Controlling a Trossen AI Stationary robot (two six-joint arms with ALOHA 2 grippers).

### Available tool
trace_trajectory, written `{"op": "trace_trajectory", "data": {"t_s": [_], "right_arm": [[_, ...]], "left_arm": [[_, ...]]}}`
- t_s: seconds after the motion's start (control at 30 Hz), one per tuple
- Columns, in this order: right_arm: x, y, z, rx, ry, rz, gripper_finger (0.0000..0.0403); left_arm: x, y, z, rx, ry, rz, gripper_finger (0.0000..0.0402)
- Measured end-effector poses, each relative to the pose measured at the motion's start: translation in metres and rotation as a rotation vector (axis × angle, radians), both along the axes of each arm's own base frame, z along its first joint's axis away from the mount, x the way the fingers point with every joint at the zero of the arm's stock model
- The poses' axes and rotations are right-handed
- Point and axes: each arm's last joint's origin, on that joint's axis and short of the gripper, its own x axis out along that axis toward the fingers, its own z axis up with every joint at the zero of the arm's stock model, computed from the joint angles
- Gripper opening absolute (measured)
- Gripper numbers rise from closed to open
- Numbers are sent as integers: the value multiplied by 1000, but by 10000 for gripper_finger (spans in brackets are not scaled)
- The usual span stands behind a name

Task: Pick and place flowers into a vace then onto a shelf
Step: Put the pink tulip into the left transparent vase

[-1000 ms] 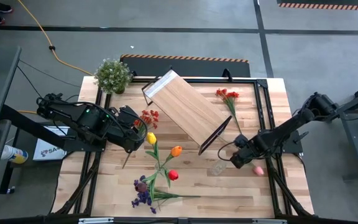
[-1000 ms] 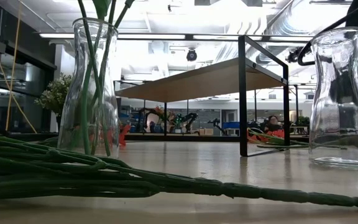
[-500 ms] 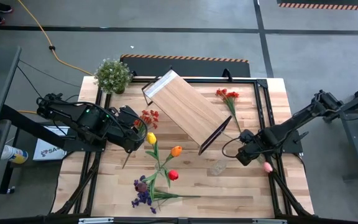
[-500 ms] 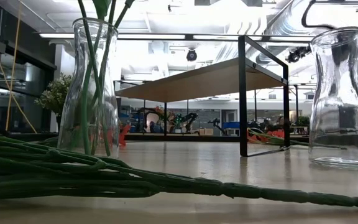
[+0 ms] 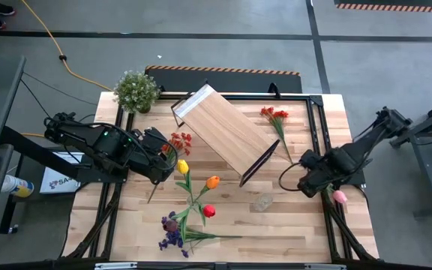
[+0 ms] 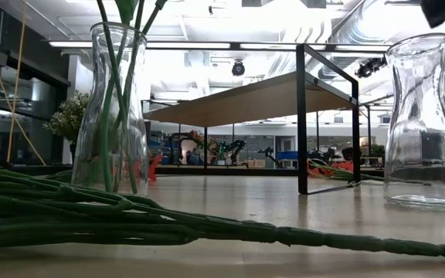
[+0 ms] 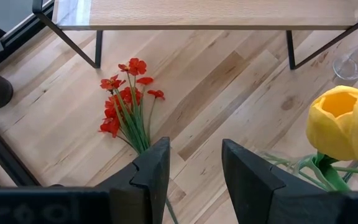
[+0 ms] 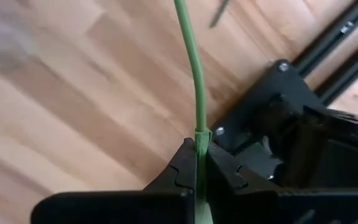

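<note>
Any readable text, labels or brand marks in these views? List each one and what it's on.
"SA": partial dark letters on a white box on the floor beside the table's left edge, under the left arm; the rest is hidden.
Faint raised lettering on the left gripper body at the frame's bottom edge: too blurred to read.
Nothing legible on the shelf, the vases or the flowers.

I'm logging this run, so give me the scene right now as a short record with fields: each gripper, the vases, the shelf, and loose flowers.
right gripper: shut on the green stem of a pink tulip, at the table's right edge
left gripper: jaws parted, empty, above a red spray
vases: one holds stems; other empty
shelf: bare, set diagonally mid-table
loose flowers: purple spray, second red spray
</note>
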Motion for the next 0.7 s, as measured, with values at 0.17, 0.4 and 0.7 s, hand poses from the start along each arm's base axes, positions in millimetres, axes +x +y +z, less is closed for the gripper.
{"op": "trace_trajectory", "data": {"t_s": [0.17,0.4,0.7], "right_arm": [[-2,6,13,51,-35,15,5],[-7,15,19,141,0,46,4],[-18,28,22,215,56,88,4]], "left_arm": [[0,0,0,2,2,-5,179],[0,0,0,3,3,-7,179],[0,0,0,6,5,-11,179]]}}
